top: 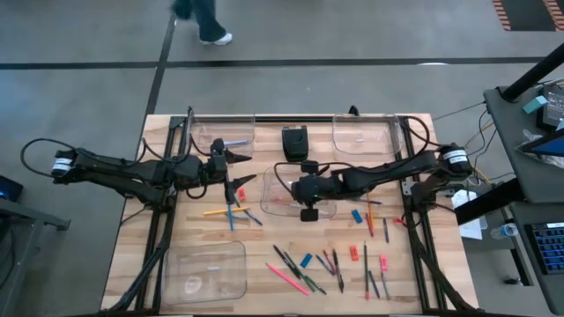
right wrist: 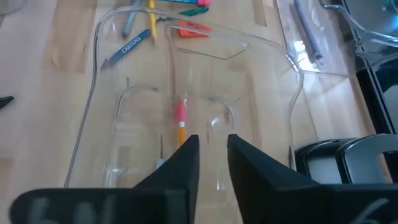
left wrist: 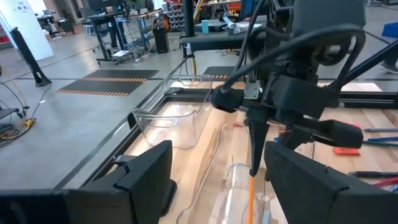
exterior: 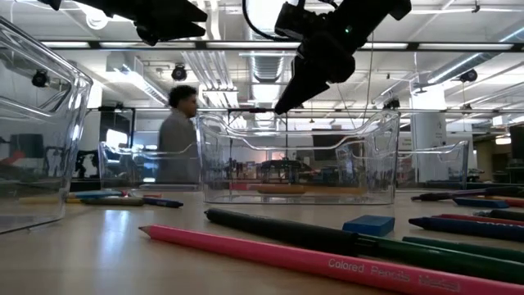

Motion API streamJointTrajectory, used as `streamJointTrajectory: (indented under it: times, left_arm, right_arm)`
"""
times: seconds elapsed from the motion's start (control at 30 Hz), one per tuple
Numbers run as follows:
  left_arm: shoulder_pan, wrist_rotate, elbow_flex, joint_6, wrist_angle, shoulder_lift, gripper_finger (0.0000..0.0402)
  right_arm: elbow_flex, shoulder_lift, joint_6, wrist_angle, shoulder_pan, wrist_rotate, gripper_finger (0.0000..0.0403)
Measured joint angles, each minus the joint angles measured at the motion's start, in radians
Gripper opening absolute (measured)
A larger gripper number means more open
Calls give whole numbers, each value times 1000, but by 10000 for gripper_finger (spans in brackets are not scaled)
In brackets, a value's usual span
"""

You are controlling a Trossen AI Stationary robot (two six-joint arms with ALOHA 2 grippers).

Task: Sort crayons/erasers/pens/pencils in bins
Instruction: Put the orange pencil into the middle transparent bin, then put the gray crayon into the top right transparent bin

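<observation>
An orange pencil with a pink eraser end lies flat inside the middle bin — its long axis running along the bin's length. The right gripper hovers above it, fingers parted and empty; the left gripper waits beside, spread wide.

A robotics lab: exposed ceiling ducts, hazard-striped concrete floor.
</observation>
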Motion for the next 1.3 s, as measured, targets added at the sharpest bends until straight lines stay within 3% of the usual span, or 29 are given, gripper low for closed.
streamJointTrajectory:
  times: [0.23, 0.47, 0.63, 0.8, 1.03, 1.3]
  left_arm:
    - [0, 0, -1, 0, 1, 0, 242]
    - [0, 0, -6, 0, -10, 0, 242]
    - [0, 0, -7, 0, -8, 0, 242]
    - [0, 0, -7, 0, -7, 0, 242]
    - [0, 0, -5, 0, -5, 14, 242]
    - [0, 0, 2, 1, 22, 68, 242]
  right_arm:
    - [0, -38, 22, -62, 5, 0, 132]
    - [-112, -220, 149, -88, 111, -1, 134]
    - [-335, -398, 296, 118, 233, 5, 122]
    - [-518, -455, 349, 370, 399, 3, 118]
    - [-571, -406, 507, 339, 580, 234, 116]
    - [-557, -366, 479, 335, 607, 385, 112]
